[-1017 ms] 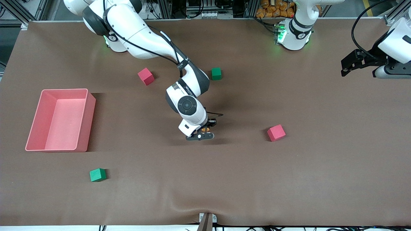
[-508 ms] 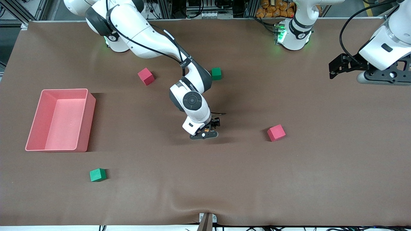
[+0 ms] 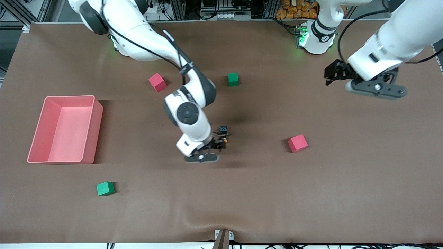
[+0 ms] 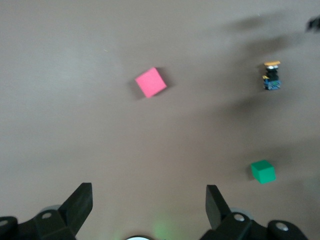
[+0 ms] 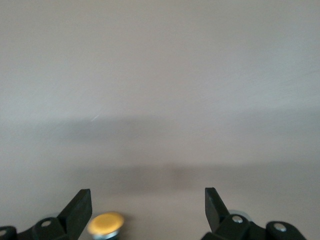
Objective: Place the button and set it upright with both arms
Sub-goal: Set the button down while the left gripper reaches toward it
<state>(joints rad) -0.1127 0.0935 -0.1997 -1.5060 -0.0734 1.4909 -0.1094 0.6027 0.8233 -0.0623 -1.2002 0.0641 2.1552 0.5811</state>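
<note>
Orange-capped tiny push-button [image 4: 271, 76] with a short black body, resting on the brown table cloth [image 3: 311, 193] near the middle, just beside the right gripper [image 3: 217, 143] and well apart from the small red cube [image 3: 297, 143] toward the left arm's end. Appears tipped on its side rather than standing on its base, though hard to say for sure. Right gripper low over the cloth with jaws spread wide and nothing between them, the round cap showing just beside one finger [image 5: 80, 207] in the right wrist view. Left gripper [image 3: 335, 72] up over the left arm's end of the table, jaws likewise wide apart and empty. To do this step well: bring the left gripper across and down, clear of the red cube and the small green cube [image 3: 233, 79]. Take the black body, not the cap, between the pads, squarely. Steady with the right gripper only if the button starts to roll. Close gently, since so small a part probably skids or flips under a glancing touch. Turn cap-up, set flat on the base, then let go slowly.
</note>
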